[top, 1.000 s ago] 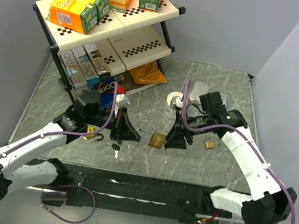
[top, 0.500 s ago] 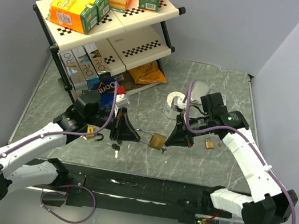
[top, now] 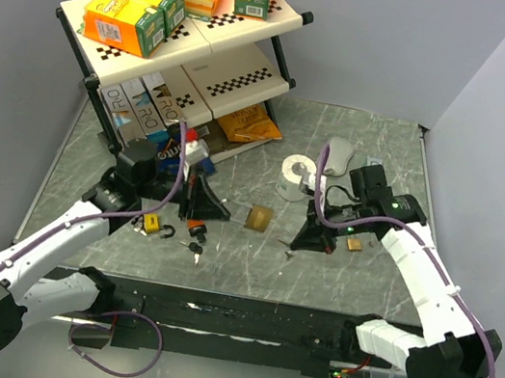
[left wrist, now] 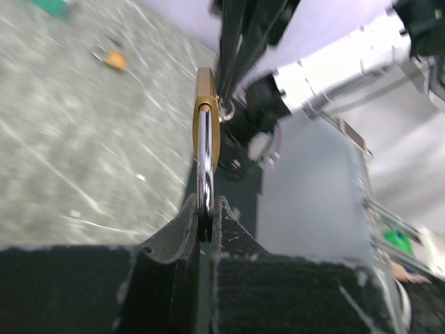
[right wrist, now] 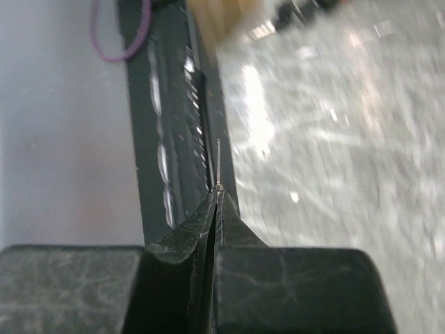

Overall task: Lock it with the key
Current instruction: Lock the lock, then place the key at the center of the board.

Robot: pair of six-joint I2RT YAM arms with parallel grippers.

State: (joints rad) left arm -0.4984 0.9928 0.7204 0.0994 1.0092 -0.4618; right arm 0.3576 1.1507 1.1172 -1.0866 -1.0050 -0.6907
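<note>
My left gripper (top: 225, 216) is shut on the steel shackle (left wrist: 204, 167) of a brass padlock (top: 258, 217) and holds it out sideways above the table. In the left wrist view (left wrist: 206, 209) the padlock's body (left wrist: 206, 104) points at the right gripper. My right gripper (top: 297, 243) is shut on a thin key (right wrist: 218, 161), seen edge-on and sticking out of the closed jaws (right wrist: 217, 198). The key tip is a short gap to the right of the padlock and does not touch it.
A two-tier rack (top: 209, 44) with boxes stands at the back left. A silver roll (top: 292, 173) and a grey object (top: 339, 152) lie behind the grippers. A small padlock (top: 354, 244), a yellow padlock (top: 153, 223) and loose keys (top: 195, 250) lie on the table.
The grippers have drawn apart. The left one pulled back left with the padlock, the right one moved right and down. The key, at the padlock's body before, is now clear of it.
</note>
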